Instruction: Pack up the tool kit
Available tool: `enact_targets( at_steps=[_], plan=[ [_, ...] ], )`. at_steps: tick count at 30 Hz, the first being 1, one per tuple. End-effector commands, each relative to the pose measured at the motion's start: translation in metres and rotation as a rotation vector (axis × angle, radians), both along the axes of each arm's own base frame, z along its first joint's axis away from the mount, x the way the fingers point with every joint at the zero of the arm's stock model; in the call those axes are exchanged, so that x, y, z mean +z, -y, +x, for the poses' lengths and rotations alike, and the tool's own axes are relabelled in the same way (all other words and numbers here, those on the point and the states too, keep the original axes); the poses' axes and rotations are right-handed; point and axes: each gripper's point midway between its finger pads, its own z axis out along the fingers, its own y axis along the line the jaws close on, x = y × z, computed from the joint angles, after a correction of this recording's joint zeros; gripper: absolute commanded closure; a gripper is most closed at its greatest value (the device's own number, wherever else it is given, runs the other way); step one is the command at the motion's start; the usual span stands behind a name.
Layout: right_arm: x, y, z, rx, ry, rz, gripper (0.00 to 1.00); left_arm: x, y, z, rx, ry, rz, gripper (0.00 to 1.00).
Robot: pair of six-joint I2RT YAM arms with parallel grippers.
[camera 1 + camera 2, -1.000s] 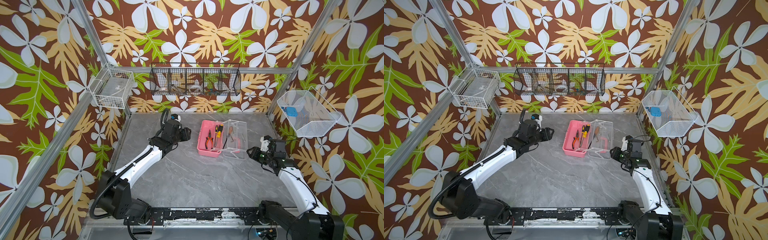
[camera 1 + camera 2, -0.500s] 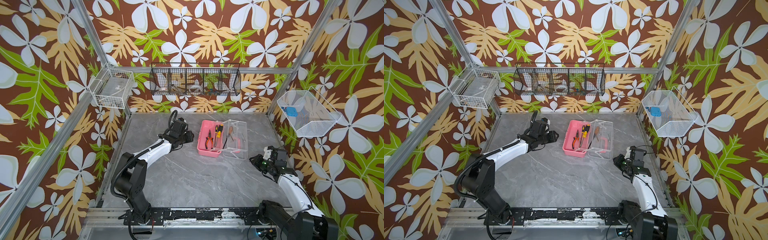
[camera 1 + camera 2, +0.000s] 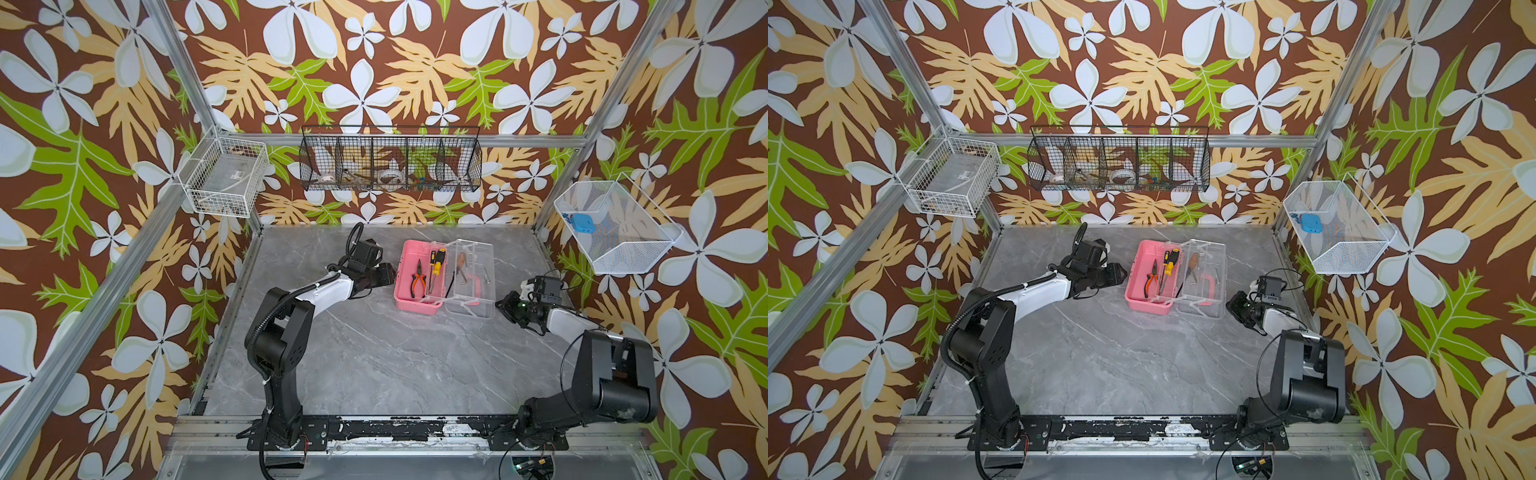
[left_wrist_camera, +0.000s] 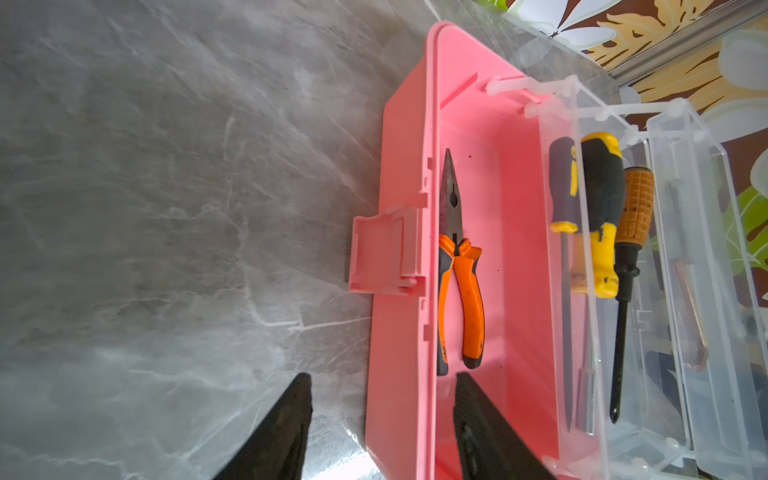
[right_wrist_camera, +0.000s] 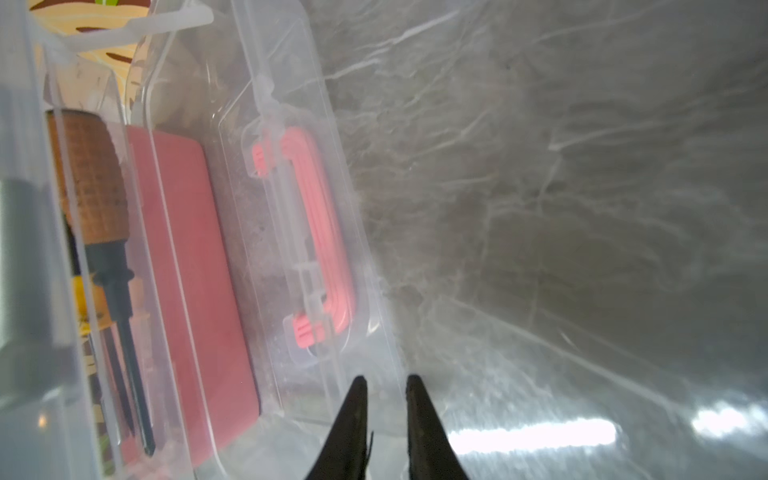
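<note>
Nearer now, left end effector (image 4: 380, 397) gapes beside rectangular pink plastic case (image 4: 405, 158); narrow, empty right end effector (image 5: 384, 395) may shove clear lid (image 5: 286, 75)

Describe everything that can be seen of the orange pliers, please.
The pliers are long-nose, with a dark metal nose, shut, and orange handles edged in black, slightly spread. They lie flat on the floor of the open pink case, close beside the wall that carries the latch. As far as can be seen, only that floor touches them. The screwdrivers lie apart. The left claw stands open near the handle ends, not gripping them.
</note>
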Motion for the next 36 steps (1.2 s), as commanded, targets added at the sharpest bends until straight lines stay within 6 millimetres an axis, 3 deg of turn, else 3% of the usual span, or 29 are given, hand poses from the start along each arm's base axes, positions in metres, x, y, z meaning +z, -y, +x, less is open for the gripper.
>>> enact_targets(
  at_steps=[1, 4, 9, 14, 19, 27, 31, 36],
  plan=[
    [-0.001, -0.002, 0.022, 0.014, 0.045, 0.035, 0.82, 0.004, 0.006, 0.005, -0.009, 0.011, -0.028, 0.44],
    [0.002, -0.013, 0.040, 0.056, 0.084, 0.122, 0.83, 0.003, 0.007, 0.003, -0.017, 0.007, -0.033, 0.46],
    [0.033, -0.023, 0.064, 0.124, 0.181, 0.127, 0.80, 0.001, 0.005, -0.002, -0.025, 0.002, -0.027, 0.45],
    [0.056, -0.047, 0.079, 0.203, 0.230, 0.138, 0.78, -0.006, 0.007, -0.012, -0.042, -0.029, -0.046, 0.45],
    [0.051, -0.062, 0.083, 0.231, 0.195, 0.132, 0.78, -0.011, 0.004, -0.023, -0.049, -0.044, -0.052, 0.46],
    [0.044, -0.042, 0.060, 0.192, 0.107, -0.016, 0.70, -0.015, -0.006, -0.045, -0.055, -0.071, -0.050, 0.58],
    [0.034, -0.047, 0.037, 0.203, 0.073, 0.000, 0.70, -0.015, -0.005, -0.055, -0.068, -0.087, -0.067, 0.66],
    [0.020, -0.060, 0.012, 0.223, 0.056, 0.042, 0.67, -0.020, -0.008, -0.058, -0.061, -0.091, -0.057, 0.66]
  ],
)
